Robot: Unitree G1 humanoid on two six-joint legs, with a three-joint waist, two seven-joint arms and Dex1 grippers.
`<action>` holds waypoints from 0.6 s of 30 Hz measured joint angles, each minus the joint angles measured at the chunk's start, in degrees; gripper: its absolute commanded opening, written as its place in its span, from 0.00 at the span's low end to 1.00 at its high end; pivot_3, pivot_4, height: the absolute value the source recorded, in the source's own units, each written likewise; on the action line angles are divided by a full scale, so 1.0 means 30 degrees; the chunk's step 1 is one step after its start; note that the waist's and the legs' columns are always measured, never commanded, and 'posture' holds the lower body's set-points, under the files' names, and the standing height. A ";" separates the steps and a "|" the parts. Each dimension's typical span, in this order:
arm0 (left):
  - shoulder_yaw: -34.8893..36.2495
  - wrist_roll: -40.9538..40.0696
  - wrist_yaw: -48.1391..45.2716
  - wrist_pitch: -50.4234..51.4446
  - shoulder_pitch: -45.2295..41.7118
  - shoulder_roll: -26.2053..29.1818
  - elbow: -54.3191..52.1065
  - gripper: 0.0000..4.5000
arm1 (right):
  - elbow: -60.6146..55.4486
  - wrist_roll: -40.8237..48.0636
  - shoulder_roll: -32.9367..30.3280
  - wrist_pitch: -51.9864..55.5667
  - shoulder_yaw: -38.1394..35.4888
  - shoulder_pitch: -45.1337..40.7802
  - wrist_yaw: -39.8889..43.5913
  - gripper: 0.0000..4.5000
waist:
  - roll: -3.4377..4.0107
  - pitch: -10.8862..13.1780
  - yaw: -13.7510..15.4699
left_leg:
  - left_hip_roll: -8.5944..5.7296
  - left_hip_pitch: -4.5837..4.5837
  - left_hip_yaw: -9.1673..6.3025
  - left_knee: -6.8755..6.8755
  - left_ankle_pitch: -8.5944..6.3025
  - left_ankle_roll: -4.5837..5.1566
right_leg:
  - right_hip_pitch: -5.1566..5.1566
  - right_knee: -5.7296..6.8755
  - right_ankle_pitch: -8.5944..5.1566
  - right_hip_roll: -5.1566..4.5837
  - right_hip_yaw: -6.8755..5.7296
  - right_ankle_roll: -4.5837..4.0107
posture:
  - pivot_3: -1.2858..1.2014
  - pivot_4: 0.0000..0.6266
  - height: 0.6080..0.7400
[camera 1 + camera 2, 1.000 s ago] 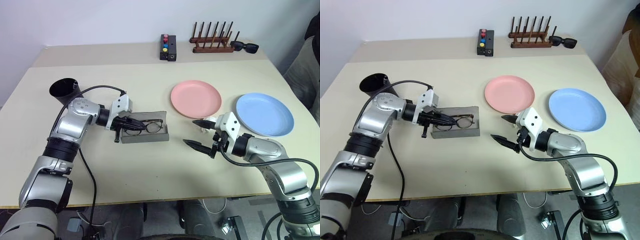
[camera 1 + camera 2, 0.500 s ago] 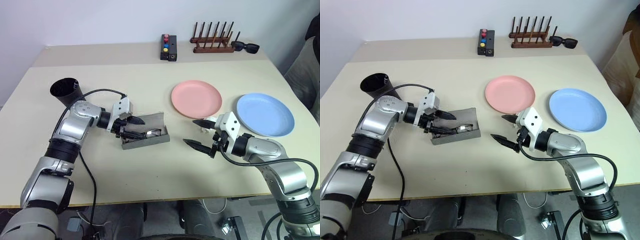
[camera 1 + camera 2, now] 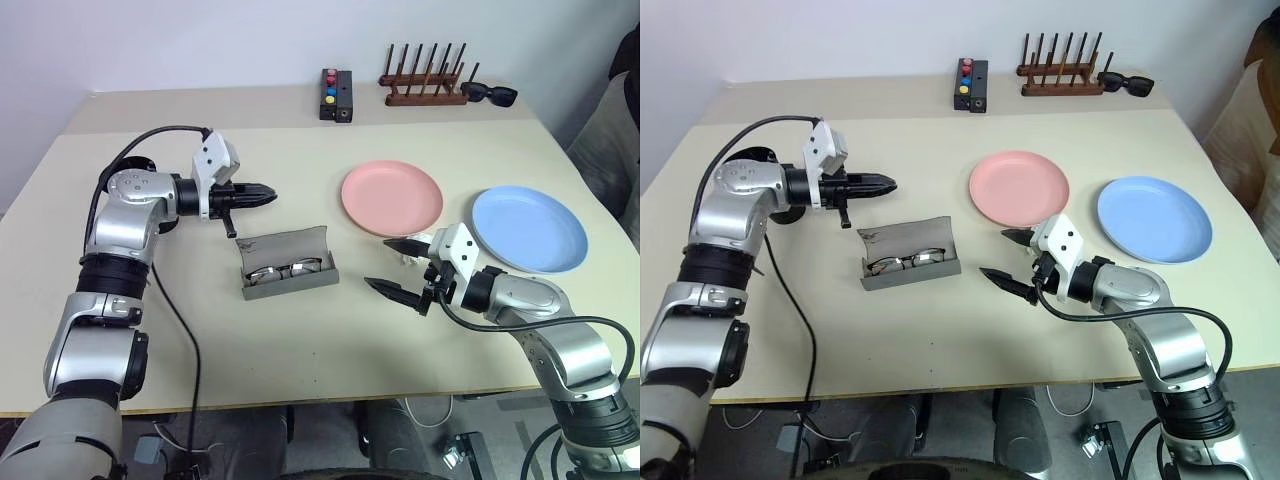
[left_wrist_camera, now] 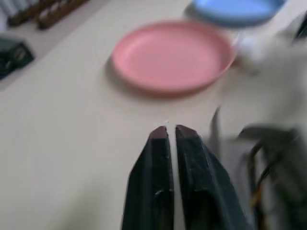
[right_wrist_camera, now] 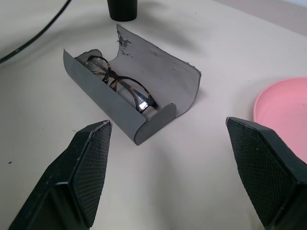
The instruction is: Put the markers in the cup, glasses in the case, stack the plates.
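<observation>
The glasses [image 3: 285,270] lie inside the grey case [image 3: 290,246], whose lid stands open, at mid table. My left gripper [image 3: 272,197] is shut and empty. It hovers above the table just behind the case and points toward the pink plate [image 3: 392,196]. My right gripper [image 3: 381,264] is open and empty, in front of the pink plate and right of the case. The blue plate [image 3: 528,228] lies apart, to the right. The black cup's base [image 5: 122,9] shows beyond the case; my left arm covers most of the cup in the head views. The markers are out of view.
At the table's far edge stand a black box with coloured buttons [image 3: 335,94], a wooden peg rack [image 3: 425,88] and black sunglasses [image 3: 490,94]. My left arm's black cable [image 3: 180,330] hangs down over the table's near left.
My left gripper opened and let the glasses go in the case. It then rose back and to the left, clear of the case, and shut. The case turned slightly. The right arm kept still.
</observation>
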 measured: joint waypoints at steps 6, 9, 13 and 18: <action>-0.1455 0.1453 -0.0157 -0.1046 0.2034 0.0310 -0.0604 0.02 | -0.0006 0.0003 0.0002 0.0000 0.0010 -0.0008 0.0011 0.87 | -0.0007 0.0004 0.0018 | 0.0001 -0.0005 -0.0003 -0.0002 0.0000 0.0000 | -0.0003 -0.0002 0.0000 0.0000 0.0000 -0.0003 | 0.52 0.24 0.95; -0.1489 0.1243 -0.0836 -0.0556 0.2570 0.0366 -0.1966 0.02 | -0.0009 0.0003 0.0004 -0.0001 0.0010 -0.0008 0.0017 0.87 | -0.0007 0.0004 0.0021 | 0.0001 -0.0007 -0.0003 0.0000 0.0000 0.0000 | -0.0002 -0.0002 0.0000 0.0000 0.0000 -0.0003 | 0.52 0.24 0.95; -0.1398 -0.0032 -0.1857 0.1040 0.3322 0.0412 -0.4107 0.02 | -0.0013 0.0000 0.0011 -0.0001 0.0017 -0.0011 0.0015 0.87 | -0.0006 0.0004 0.0009 | 0.0002 -0.0004 -0.0003 0.0000 0.0000 0.0000 | -0.0002 -0.0001 -0.0001 -0.0001 0.0002 -0.0004 | 0.52 0.24 0.95; -0.1470 -0.0485 -0.2493 0.2161 0.4673 0.0661 -0.5974 0.02 | -0.0013 0.0000 0.0012 -0.0005 0.0018 -0.0008 0.0016 0.87 | -0.0005 0.0003 -0.0056 | 0.0004 0.0004 -0.0002 -0.0008 0.0000 0.0000 | -0.0003 0.0001 -0.0002 -0.0001 0.0002 -0.0006 | 0.52 0.24 0.95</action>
